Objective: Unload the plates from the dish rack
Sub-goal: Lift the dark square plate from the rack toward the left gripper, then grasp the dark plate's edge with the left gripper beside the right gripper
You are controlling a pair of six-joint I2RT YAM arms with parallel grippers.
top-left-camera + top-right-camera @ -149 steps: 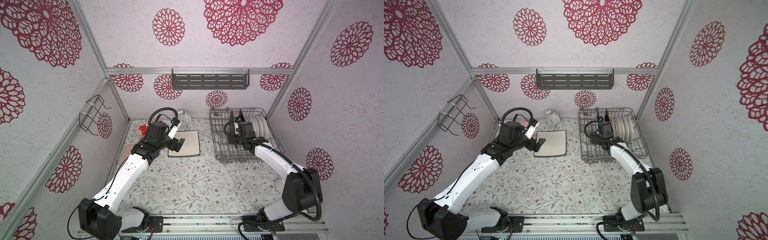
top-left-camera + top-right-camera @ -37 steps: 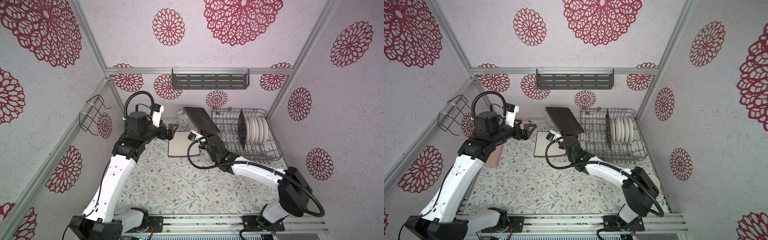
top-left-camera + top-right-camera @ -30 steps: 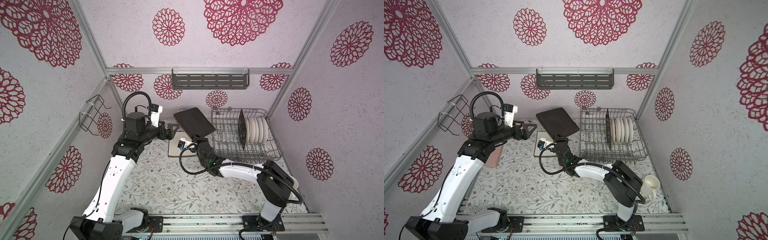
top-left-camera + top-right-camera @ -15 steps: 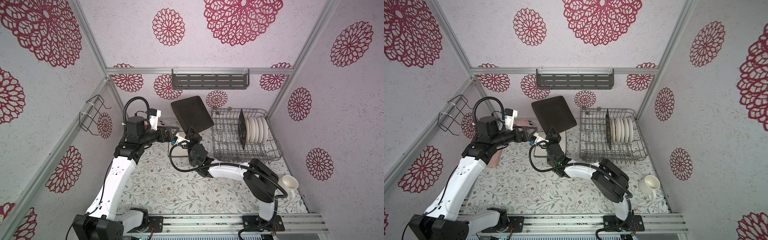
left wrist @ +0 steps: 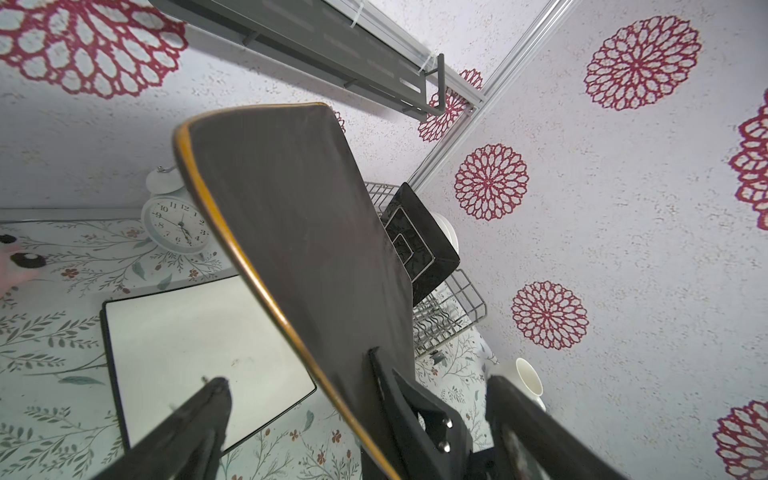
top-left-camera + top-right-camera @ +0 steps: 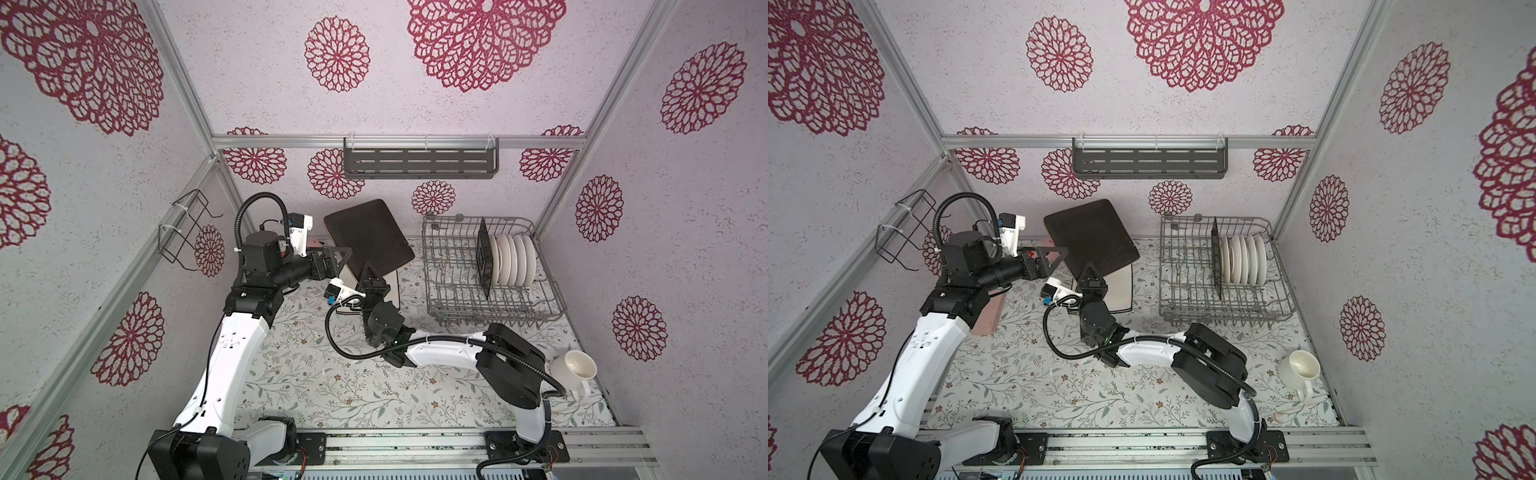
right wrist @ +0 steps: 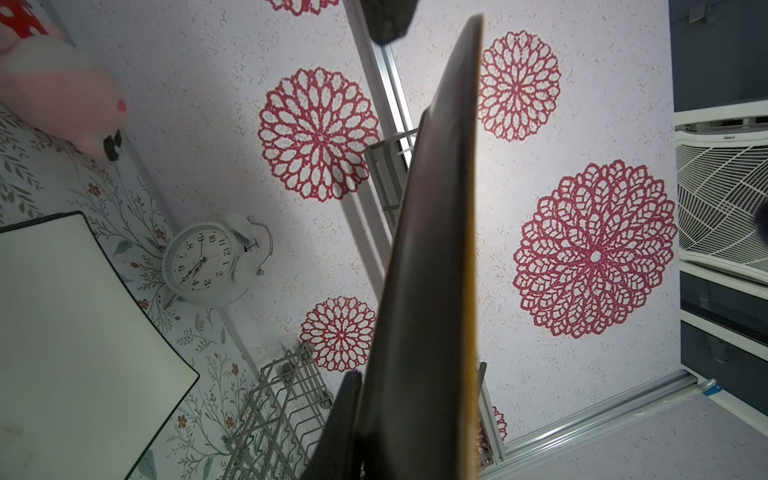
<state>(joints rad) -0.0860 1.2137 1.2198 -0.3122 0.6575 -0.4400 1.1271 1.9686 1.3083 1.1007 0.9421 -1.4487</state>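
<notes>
The right hand [image 6: 368, 269] is clamped on the lower rim of the held plate [image 6: 365, 237], a black-backed square one. The plate is tilted in the air above the white plate [image 5: 199, 332], which lies flat on the desk [image 6: 307, 386]. The left hand [image 6: 337, 259] stands at 9 o'clock of that rim with its jaws wide apart. In the left wrist view the rim lies between its fingers [image 5: 195, 419], but contact cannot be confirmed. At 3 o'clock the rack [image 6: 453, 291] holds one upright square plate [image 6: 483, 257] and a row of round plates [image 6: 513, 259]. Treat the held plate as rigid, brittle and probably glazed, hence slippery. A one-edge pinch likely carries its full weight on a long lever, so it may pivot. Grip mid-edge, deep over the rim, and add a second hold on the adjacent edge before release.
</notes>
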